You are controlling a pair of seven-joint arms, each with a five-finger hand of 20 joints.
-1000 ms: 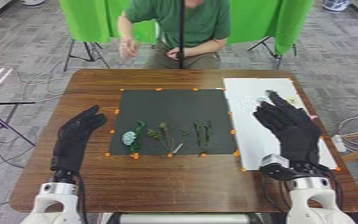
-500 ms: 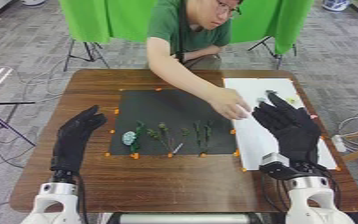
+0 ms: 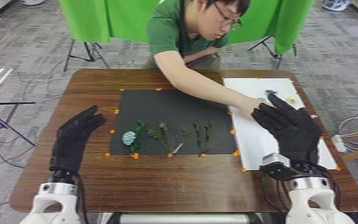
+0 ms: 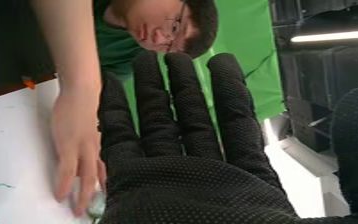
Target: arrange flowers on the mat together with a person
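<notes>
Because the person's hand is down over the white sheet just beside the right hand, doing this step well looks mostly like patience: yield that space first, then choose a piece. The right hand is above the sheet, fingers straight and a little spread, thumb well out, nothing pinched; the left hand, its fingers partly curled, sits beyond the mat's far side from it. Between the two hands, on the dark mat, lie a pale blue bloom, nearest the left hand, some budded stems and, closer to the right hand, two slim green stems. More small pieces rest on the sheet past the right hand's fingertips (what the person's fingers may be taking, I cannot tell).

Once that arm clears, I'd bring thumb and fingers together softly on a stem, not on petals, lift it free before moving leftward, and lower it onto bare mat beyond the existing row; sweeping low could drag the stems already laid, and a hurried reach could bump the person's wrist
</notes>
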